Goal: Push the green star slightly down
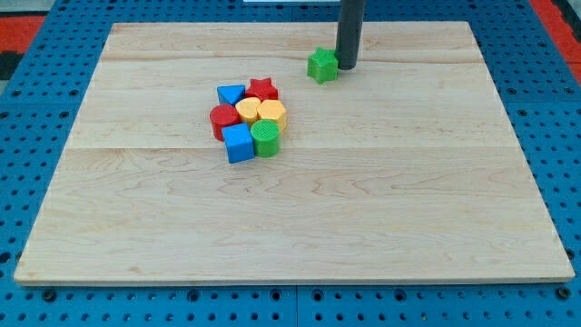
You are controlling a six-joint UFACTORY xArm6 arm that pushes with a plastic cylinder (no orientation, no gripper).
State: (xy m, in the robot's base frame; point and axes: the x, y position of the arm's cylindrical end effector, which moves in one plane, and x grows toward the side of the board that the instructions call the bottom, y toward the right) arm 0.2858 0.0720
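Observation:
The green star lies on the wooden board near the view's top, right of centre. My tip stands on the board just to the star's right, touching or nearly touching its right side. The dark rod rises from there out of the view's top edge.
A tight cluster lies left of centre: a blue triangle, a red star, a red cylinder, a yellow hexagon, a yellow heart, a blue cube and a green cylinder. Blue pegboard surrounds the board.

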